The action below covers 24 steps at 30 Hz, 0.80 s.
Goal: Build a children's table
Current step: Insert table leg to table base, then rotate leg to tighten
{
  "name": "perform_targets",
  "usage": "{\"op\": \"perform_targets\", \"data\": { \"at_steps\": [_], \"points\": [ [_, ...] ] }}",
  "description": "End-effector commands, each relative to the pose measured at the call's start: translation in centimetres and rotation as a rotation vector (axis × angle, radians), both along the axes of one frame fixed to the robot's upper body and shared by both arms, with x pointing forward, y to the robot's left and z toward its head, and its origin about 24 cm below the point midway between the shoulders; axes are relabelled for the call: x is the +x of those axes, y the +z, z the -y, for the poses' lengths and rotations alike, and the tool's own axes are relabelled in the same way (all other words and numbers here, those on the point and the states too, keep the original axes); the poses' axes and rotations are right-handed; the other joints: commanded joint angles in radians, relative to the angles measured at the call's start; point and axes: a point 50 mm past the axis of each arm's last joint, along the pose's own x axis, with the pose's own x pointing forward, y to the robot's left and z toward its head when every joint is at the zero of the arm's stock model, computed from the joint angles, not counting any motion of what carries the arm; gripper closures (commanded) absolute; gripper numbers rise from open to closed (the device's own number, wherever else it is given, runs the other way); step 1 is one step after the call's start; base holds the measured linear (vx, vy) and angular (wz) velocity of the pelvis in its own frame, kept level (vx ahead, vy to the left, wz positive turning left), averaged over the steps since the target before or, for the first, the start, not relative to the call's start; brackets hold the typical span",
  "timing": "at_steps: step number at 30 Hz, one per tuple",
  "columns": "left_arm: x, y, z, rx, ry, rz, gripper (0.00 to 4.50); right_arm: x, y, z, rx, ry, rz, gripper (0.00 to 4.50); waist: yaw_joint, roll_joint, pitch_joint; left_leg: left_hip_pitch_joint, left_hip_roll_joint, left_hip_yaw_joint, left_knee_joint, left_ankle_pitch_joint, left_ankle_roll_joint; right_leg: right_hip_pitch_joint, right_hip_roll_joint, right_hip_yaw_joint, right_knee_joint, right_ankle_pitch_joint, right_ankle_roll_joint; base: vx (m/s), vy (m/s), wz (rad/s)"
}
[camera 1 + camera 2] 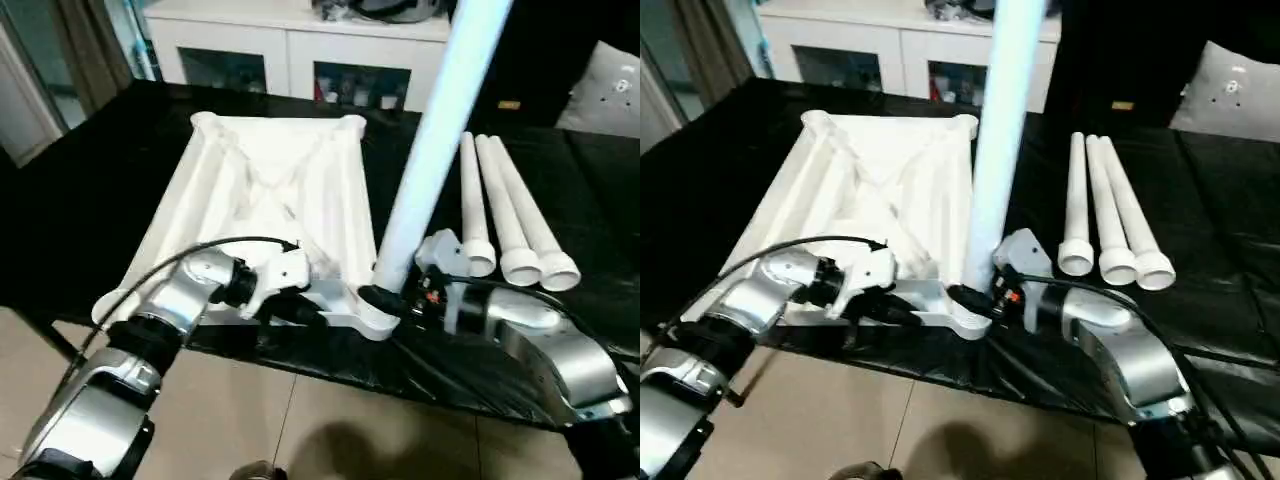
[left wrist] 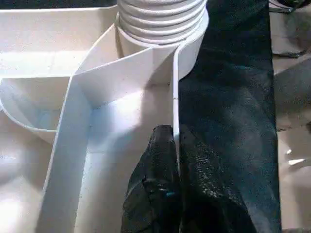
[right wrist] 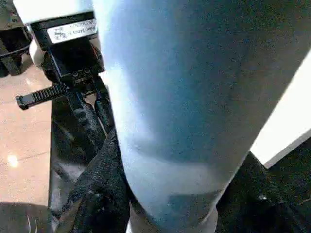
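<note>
You can make out one piece of print: a white label [image 3: 72,30] with small dark characters stuck on the black unit of the left end effector [image 3: 85,104], seen from the right wrist view. Its lettering is too small to read.

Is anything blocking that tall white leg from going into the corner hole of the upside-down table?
Nothing visible does. The leg stands in the near corner socket of the tabletop, its ridged end seated there, held by the right gripper. The left gripper pinches the tabletop's rim beside it.
</note>
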Motion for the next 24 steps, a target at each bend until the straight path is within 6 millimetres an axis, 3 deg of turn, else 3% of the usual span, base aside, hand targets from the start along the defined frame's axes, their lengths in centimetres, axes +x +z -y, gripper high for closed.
{"op": "perform_targets", "data": {
  "at_steps": [1,3,6,8,9,10,12,16,18,20,24],
  "points": [
    [1.2,2.5,-0.2,-0.052,0.04,0.107,4.5,-2.0,-4.9,-0.4,-0.091,0.028,-0.246,2.61,0.001,-0.001,-0.031,0.023,0.139,-0.079,-0.096,-0.406,-0.035,-0.003,-0.187,0.105,-0.108,-0.391,-0.175,0.0,0.0,0.0],
    [1.0,2.4,-0.5,-0.05,0.06,0.105,4.5,-1.7,-4.8,-0.5,-0.089,0.017,-0.236,2.61,0.002,-0.003,-0.031,0.022,0.14,-0.08,-0.097,-0.404,-0.038,-0.004,-0.189,0.107,-0.109,-0.412,-0.176,0.0,0.0,0.0],
    [0.7,2.3,-1.1,-0.066,0.133,0.101,4.5,-1.3,-4.8,-0.5,-0.086,-0.032,-0.22,2.61,0.0,-0.003,-0.032,0.022,0.146,-0.08,-0.101,-0.397,-0.046,-0.005,-0.187,0.108,-0.1,-0.372,-0.188,0.0,0.0,0.0],
    [0.3,2.4,-1.4,-0.095,0.206,0.093,4.5,-0.9,-4.8,-0.4,-0.088,-0.092,-0.208,2.61,-0.003,-0.005,-0.033,0.017,0.143,-0.08,-0.102,-0.382,-0.044,-0.002,-0.189,0.107,-0.099,-0.366,-0.197,0.0,0.0,0.0],
    [-0.4,2.6,-1.5,-0.137,0.298,0.078,4.5,-0.6,-5.0,-0.3,-0.097,-0.161,-0.194,2.61,-0.01,-0.005,-0.033,0.008,0.142,-0.08,-0.104,-0.359,-0.044,0.001,-0.187,0.105,-0.092,-0.342,-0.206,0.0,0.0,0.0],
    [-0.7,2.6,-1.3,-0.148,0.324,0.074,4.5,-0.4,-5.1,-0.3,-0.099,-0.187,-0.188,2.61,-0.013,-0.005,-0.037,0.003,0.141,-0.08,-0.103,-0.333,-0.039,0.007,-0.186,0.104,-0.09,-0.321,-0.206,0.0,0.0,0.0],
    [-1.1,2.6,-1.0,-0.154,0.346,0.069,4.5,-0.2,-5.2,-0.3,-0.096,-0.22,-0.182,2.61,-0.021,-0.004,-0.037,0.002,0.133,-0.069,-0.098,-0.283,-0.009,0.001,-0.175,0.103,-0.093,-0.27,-0.207,0.0,0.0,0.0],
    [-3.9,2.4,2.3,-0.197,0.352,0.037,4.5,1.5,-5.4,-0.9,-0.062,-0.392,-0.177,2.61,-0.02,-0.008,-0.036,0.001,0.127,-0.065,-0.09,-0.255,0.015,0.003,-0.173,0.102,-0.103,-0.313,-0.198,0.0,0.0,0.0],
    [-5.2,2.2,4.1,-0.19,0.336,0.031,4.5,2.2,-5.5,-1.6,-0.055,-0.43,-0.17,2.61,-0.025,-0.008,-0.039,0.0,0.134,-0.067,-0.092,-0.236,0.017,0.008,-0.172,0.102,-0.098,-0.292,-0.196,0.0,0.0,0.0],
    [-5.2,2.0,4.6,-0.161,0.357,0.055,4.5,2.3,-5.4,-2.0,-0.044,-0.426,-0.175,2.61,-0.023,-0.006,-0.035,0.006,0.127,-0.063,-0.089,-0.256,0.02,-0.001,-0.164,0.103,-0.107,-0.333,-0.18,0.0,0.0,0.0],
    [-4.8,2.3,5.0,-0.137,0.387,0.084,4.5,2.3,-5.3,-2.3,-0.033,-0.413,-0.183,2.61,-0.016,-0.004,-0.036,0.012,0.131,-0.066,-0.095,-0.303,-0.002,-0.004,-0.164,0.104,-0.108,-0.36,-0.164,0.0,0.0,0.0]
  ]
}}
